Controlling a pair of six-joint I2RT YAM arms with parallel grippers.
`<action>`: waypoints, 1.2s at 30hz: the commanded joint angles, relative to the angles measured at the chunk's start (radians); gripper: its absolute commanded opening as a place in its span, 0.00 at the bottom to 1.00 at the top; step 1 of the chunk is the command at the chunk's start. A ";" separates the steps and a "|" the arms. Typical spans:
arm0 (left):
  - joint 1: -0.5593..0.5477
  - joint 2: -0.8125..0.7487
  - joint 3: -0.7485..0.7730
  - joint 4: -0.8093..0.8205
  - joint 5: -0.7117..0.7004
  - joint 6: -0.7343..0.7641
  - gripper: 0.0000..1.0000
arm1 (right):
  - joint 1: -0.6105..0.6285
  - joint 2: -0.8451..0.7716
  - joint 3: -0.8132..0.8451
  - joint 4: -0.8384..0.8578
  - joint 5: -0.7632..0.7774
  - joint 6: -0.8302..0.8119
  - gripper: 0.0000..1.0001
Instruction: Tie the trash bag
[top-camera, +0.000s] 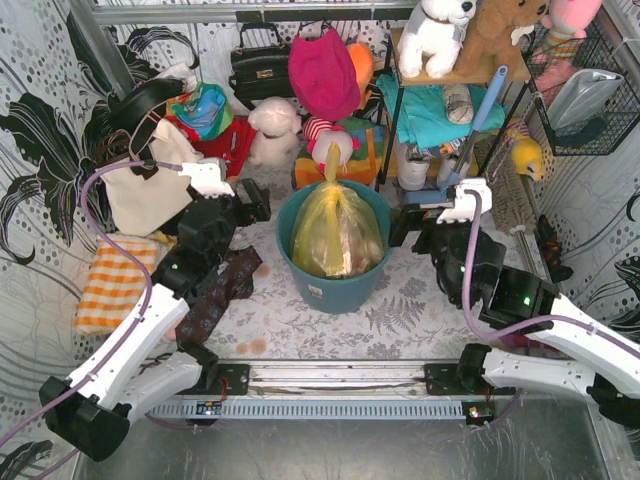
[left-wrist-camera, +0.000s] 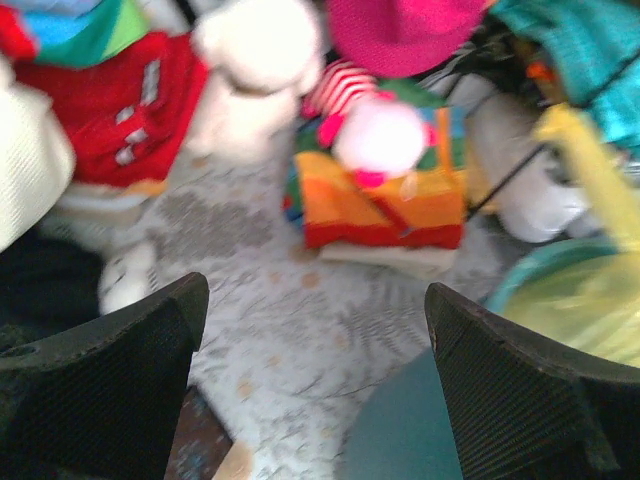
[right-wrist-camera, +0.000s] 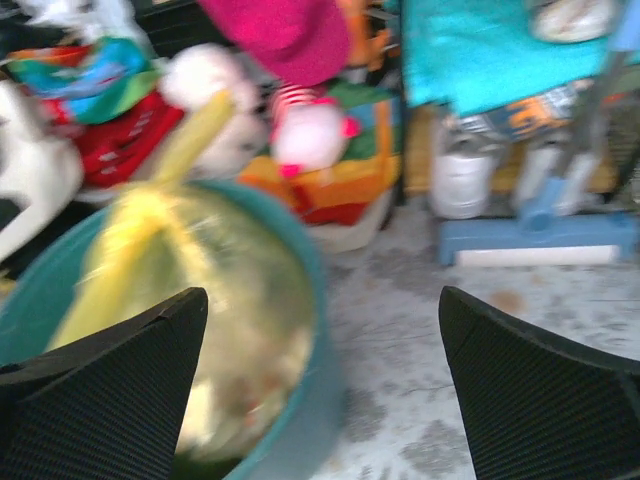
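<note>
From where I stand, the bucket (top-camera: 335, 292) sits mid-table (top-camera: 400, 320) with the trash bag (top-camera: 337, 235) inside it, the bag's gathered neck poking up above the rim. The left gripper (left-wrist-camera: 315, 290) is just left of the bucket and the right gripper (right-wrist-camera: 322, 300) just right of it, neither touching it. Behind the bucket sits a plush toy (top-camera: 273, 130), the tote (top-camera: 135, 200) lies at the far left with a folded cloth (top-camera: 115, 285) nearer along that edge, and a shelf rack (top-camera: 440, 110) stands back right with stuffed toys (top-camera: 435, 35) on top.
</note>
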 joint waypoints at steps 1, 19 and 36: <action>0.014 -0.035 -0.112 0.023 -0.234 -0.017 0.98 | -0.187 -0.009 -0.038 0.075 0.016 -0.172 0.97; 0.130 0.172 -0.535 0.632 -0.609 0.006 0.98 | -1.055 0.170 -0.558 0.509 -0.374 -0.154 0.97; 0.214 0.496 -0.741 1.404 -0.293 0.255 0.98 | -1.116 0.503 -0.925 1.430 -0.570 -0.339 0.97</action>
